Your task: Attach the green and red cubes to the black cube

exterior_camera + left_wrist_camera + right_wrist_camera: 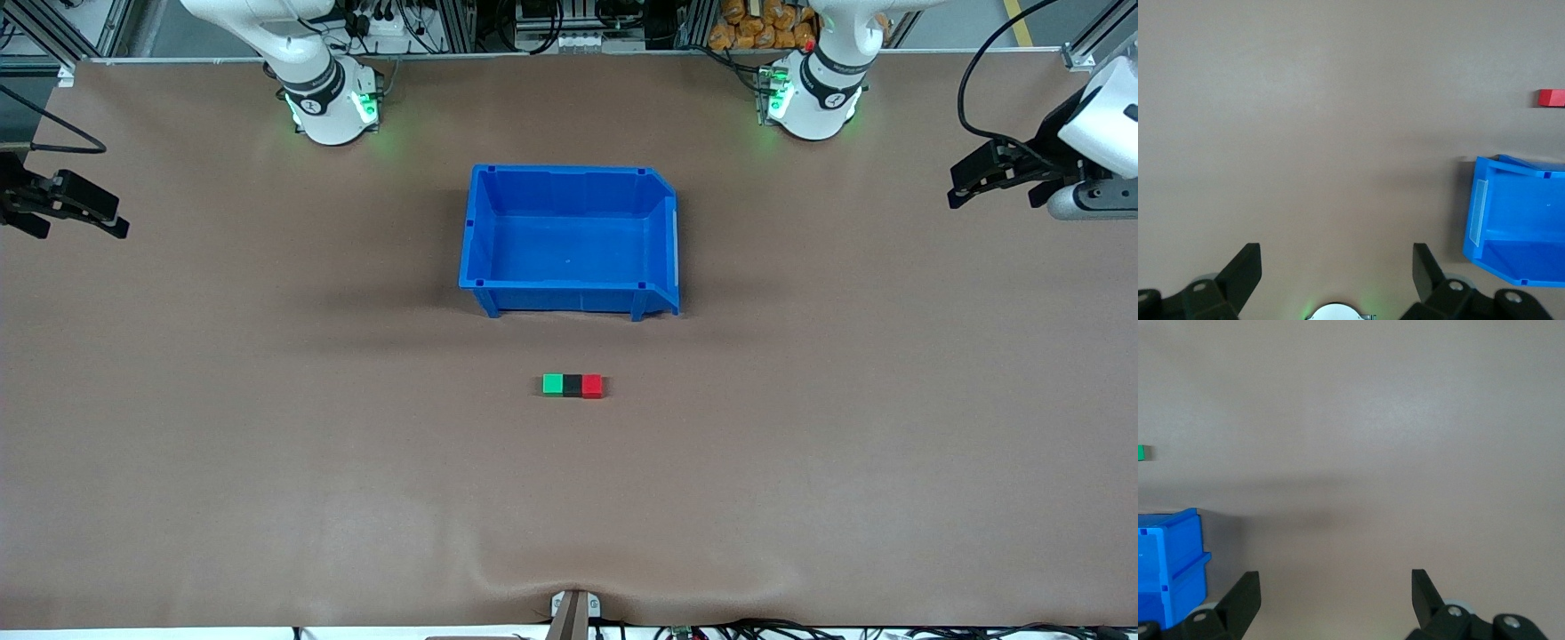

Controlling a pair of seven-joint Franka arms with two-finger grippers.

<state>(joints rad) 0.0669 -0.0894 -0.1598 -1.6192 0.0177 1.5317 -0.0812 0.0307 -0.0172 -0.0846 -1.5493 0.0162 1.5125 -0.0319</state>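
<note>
A blue rectangular plastic bin [570, 240] stands upright on the brown matte tabletop [267, 427], midway between the two ends. Its interior holds nothing visible. One end wall is cut low, facing the left arm's end. Cables [773, 629] lie along the tabletop's nearest edge.

No text, label, brand, number or sign can be read on anything here. The blue bin [569, 240] carries a pale label strip on its angled open end, seen from the left wrist view, but the strip is blank or too faint to make out. Each white arm base [331, 102] bears a small dark round mark beside its green light, too small to read as a letter or logo. The green cube [553, 384], the black cube [573, 385] and the red cube [592, 386] have plain faces with no markings. The brown table cover [267, 444] shows no print.
</note>
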